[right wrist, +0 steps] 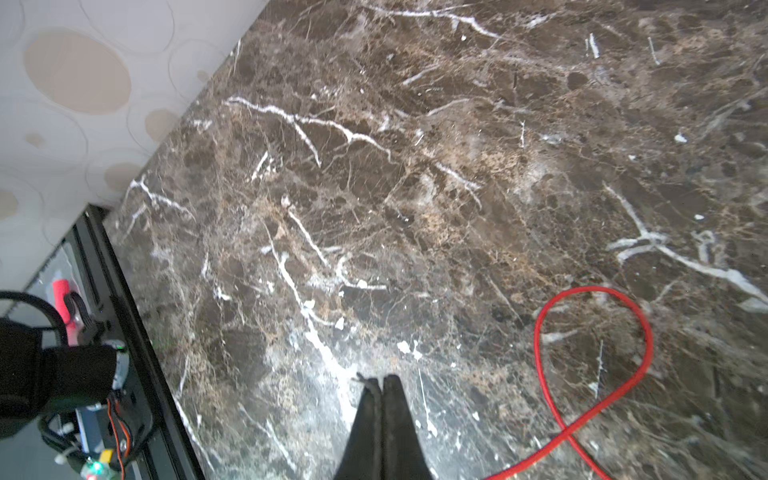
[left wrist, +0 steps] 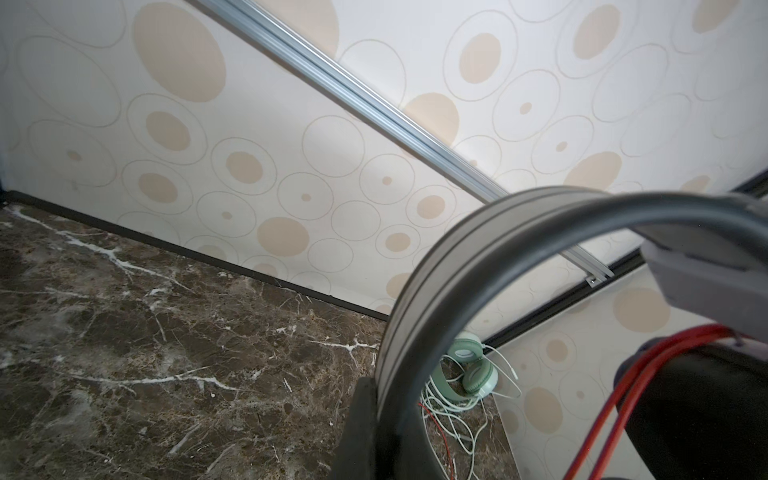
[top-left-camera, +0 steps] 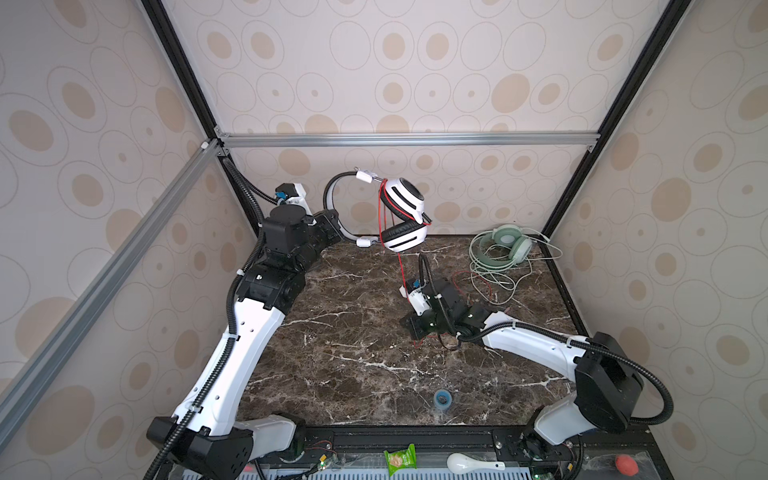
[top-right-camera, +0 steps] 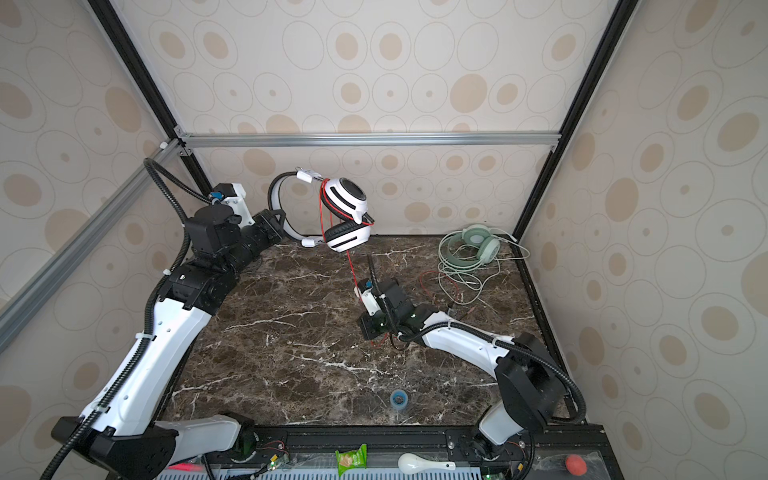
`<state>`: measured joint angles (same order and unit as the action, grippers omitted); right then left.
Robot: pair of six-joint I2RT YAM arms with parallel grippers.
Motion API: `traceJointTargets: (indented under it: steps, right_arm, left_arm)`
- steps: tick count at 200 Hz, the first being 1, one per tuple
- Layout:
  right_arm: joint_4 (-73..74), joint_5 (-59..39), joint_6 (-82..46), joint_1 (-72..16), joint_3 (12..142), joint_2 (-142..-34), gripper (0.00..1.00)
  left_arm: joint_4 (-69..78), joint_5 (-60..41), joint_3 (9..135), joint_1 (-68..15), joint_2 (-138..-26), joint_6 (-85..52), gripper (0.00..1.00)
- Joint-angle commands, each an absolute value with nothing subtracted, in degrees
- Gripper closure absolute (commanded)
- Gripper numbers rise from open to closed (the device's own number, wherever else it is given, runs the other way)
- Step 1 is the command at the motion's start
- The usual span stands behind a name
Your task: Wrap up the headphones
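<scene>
I'm seeing white headphones [top-left-camera: 405, 199] with black pads, a grey band and a thin red cord [right wrist: 540, 332]; the mint headphones [top-left-camera: 509, 241] are pale green, cord included. My table [top-left-camera: 353, 332] is dark brown marble, veined white. The walls [top-left-camera: 415, 62] are cream, patterned with beige ovals inside thin grey rings

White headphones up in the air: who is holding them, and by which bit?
The left gripper holds the white headphones by their grey headband. The right gripper is shut; the red cord lies beside it, nothing visibly pinched.
</scene>
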<state>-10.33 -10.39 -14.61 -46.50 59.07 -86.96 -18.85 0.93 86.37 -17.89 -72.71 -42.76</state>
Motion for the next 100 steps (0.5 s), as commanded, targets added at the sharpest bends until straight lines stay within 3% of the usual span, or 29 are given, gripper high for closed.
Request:
traceJointTargets:
  steps: [1, 100]
  right_arm:
    - [-18.93, -3.97, -9.62, -49.95, 59.82, -84.88, 1.00]
    - [-32.79, 2.46, 1.93, -61.46, 76.25, -86.75, 1.00]
  left_arm:
    - [-11.91, 6.72, 87.08, -17.42, -72.44, -50.54, 1.00]
    - [-13.85, 16.17, 81.37, -17.92, -73.74, -45.43, 1.00]
